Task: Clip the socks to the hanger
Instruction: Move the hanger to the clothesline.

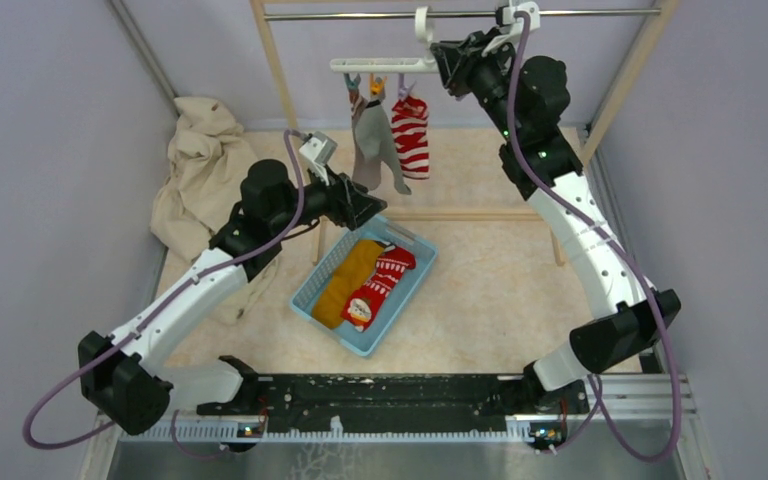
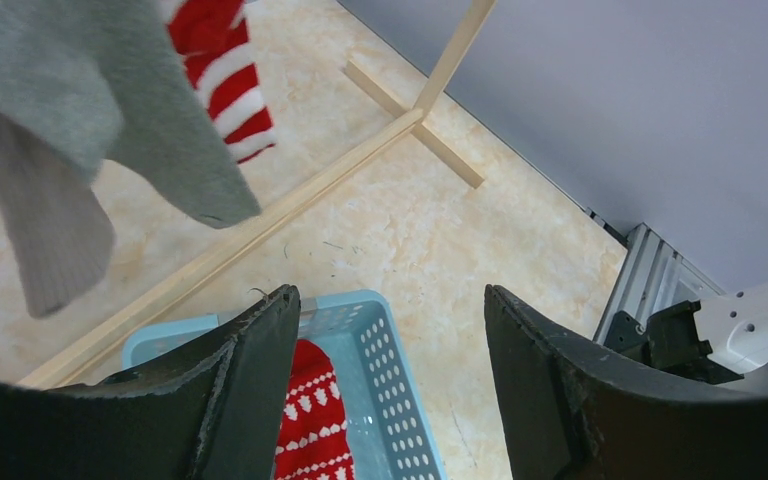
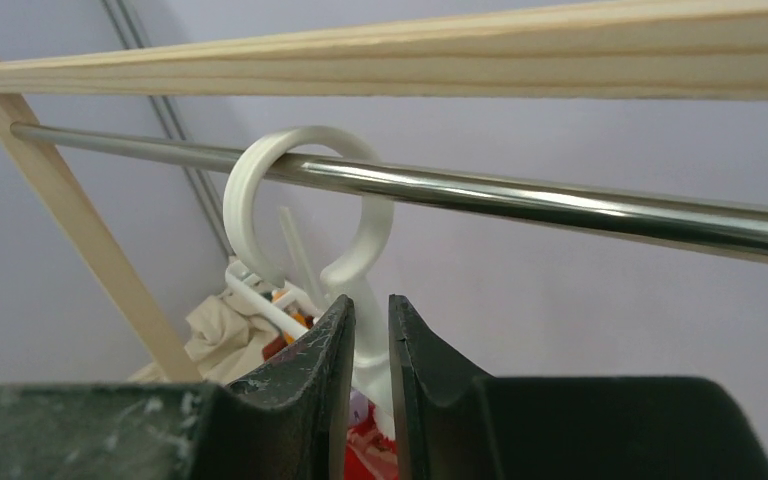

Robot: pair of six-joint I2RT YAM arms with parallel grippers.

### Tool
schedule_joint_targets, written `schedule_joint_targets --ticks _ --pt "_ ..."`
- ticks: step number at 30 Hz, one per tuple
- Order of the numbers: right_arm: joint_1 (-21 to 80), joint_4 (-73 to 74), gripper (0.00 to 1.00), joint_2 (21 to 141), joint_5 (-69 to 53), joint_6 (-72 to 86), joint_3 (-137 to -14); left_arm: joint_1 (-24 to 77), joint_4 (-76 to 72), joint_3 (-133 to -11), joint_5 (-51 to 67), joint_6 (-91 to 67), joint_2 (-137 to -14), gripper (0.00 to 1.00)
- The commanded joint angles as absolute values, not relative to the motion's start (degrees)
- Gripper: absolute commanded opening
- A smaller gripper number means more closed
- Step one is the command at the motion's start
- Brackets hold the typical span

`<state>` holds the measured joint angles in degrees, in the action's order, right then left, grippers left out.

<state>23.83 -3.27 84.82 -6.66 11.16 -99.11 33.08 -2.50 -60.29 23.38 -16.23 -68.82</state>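
The white hanger (image 1: 380, 66) hangs by its hook (image 3: 305, 190) from the rack's metal rail (image 3: 560, 205). My right gripper (image 3: 372, 305) is shut on the hanger's stem just under the hook, also seen from above (image 1: 450, 58). A mustard-yellow sock (image 1: 345, 275) and a red sock with white patterns (image 1: 382, 284) lie side by side in a light blue basket (image 1: 412, 272). My left gripper (image 1: 368, 210) hovers open over the basket's far end, jaws wide apart and holding nothing (image 2: 390, 300). The red patterned sock (image 2: 310, 420) shows beside its left finger (image 2: 250, 390).
A grey sock (image 1: 370, 145) and a red-and-white striped sock (image 1: 410, 135) hang from the hanger's pegs, close above my left gripper. The wooden rack's floor bar (image 2: 290, 210) runs behind the basket (image 2: 390, 370). A crumpled cream cloth (image 1: 195, 170) lies at the back left.
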Motion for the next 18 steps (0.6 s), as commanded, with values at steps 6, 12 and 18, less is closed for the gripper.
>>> schedule_joint_targets --ticks 6,12,18 --pt "27.6 -6.4 0.20 87.0 -6.8 11.2 -102.1 33.9 -3.0 -61.3 22.2 -14.6 -69.6 0.74" --pt "27.5 -5.5 0.21 83.3 -2.0 7.2 -101.2 33.8 -3.3 -61.6 21.6 -14.6 -71.4 0.74" --pt "27.3 -3.0 0.20 75.3 3.3 4.1 -96.4 34.0 -5.3 -62.2 22.1 -15.6 -74.0 0.74"
